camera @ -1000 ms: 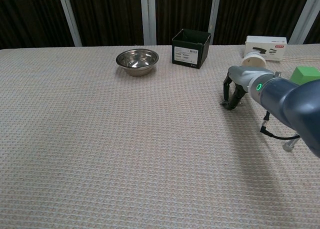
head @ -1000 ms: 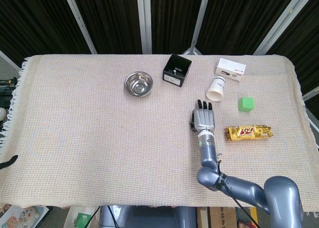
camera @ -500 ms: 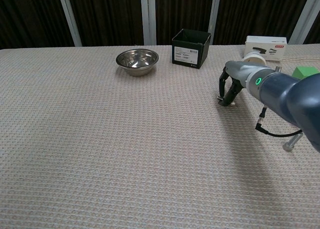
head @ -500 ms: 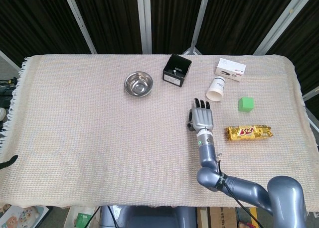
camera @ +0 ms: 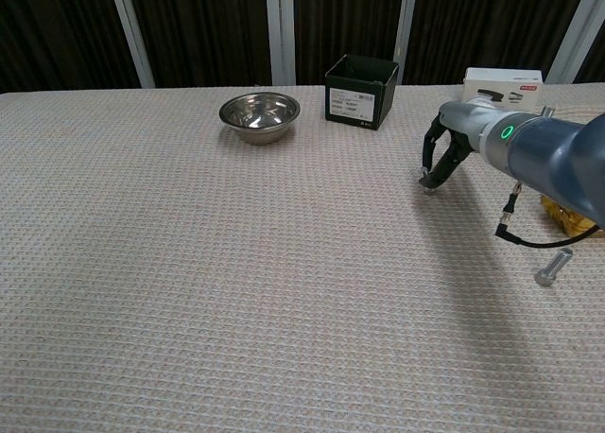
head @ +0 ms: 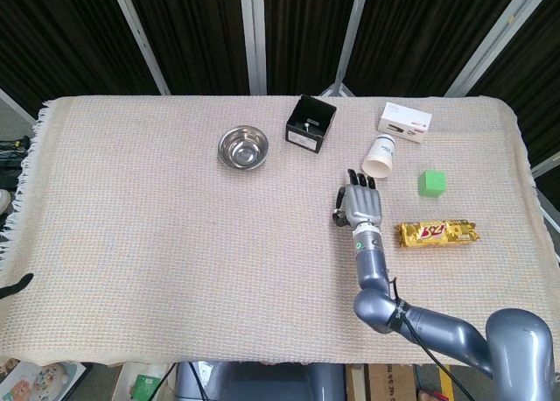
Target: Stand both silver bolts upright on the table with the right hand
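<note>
Meanwhile, the right hand (camera: 442,161) pinches one silver bolt (camera: 428,181) between down-curled fingertips, its lower end at the tabletop (camera: 236,263) near the paper cup (head: 379,156). Judged step: setting it upright; next comes a gentle release, then the second bolt (camera: 554,267), lying flat nearer the robot.

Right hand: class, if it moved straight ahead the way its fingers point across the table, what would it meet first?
Most likely the paper cup lying on its side just beyond the right hand, slightly to its right; depth is uncertain, so it might slip past.
</note>
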You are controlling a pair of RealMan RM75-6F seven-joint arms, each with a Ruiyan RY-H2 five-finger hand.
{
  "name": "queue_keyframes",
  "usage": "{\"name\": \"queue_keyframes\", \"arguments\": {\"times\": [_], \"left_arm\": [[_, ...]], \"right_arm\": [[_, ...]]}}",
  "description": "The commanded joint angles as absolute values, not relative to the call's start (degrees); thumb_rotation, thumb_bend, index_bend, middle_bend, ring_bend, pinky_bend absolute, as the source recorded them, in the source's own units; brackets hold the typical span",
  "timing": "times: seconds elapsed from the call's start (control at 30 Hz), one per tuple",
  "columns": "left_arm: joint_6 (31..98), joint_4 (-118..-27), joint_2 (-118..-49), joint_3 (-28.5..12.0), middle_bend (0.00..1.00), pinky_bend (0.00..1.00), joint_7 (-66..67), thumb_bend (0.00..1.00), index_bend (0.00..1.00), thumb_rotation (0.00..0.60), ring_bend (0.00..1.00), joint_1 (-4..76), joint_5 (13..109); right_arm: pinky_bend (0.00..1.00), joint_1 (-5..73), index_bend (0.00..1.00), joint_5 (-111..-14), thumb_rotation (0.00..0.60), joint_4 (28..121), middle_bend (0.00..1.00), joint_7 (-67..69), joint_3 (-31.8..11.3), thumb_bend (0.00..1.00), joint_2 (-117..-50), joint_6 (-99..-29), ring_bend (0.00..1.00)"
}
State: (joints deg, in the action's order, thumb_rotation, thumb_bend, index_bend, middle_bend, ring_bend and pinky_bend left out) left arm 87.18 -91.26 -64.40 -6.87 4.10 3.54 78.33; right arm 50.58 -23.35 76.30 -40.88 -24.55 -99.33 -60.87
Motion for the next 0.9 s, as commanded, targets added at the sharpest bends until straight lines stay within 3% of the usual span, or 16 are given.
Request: {"name": "queue_keyframes", "arguments": {"times": [0.03,0.9], "left_arm": [[87.2,-91.3,-64.4,-6.9,0.02,0.0,4.1,0.01,0.11,0.6,0.0,3.5,78.3],[87.5,-91.5,-64.4,-6.8,0.02,0.0,4.5,0.01,0.11,0.6,0.0,3.4,78.4]], "right_arm": [[0.0,50.6,0.62,-22.9,0.6,76.4,0.06,-40.7,-24.6,0.32,-99.0,-60.7,0.0],[0.0,52.1,0.63,-16.3,0.6,80.2,0.06,-43.2,-23.8,0.32,-94.3,-60.9,0.0]]}}
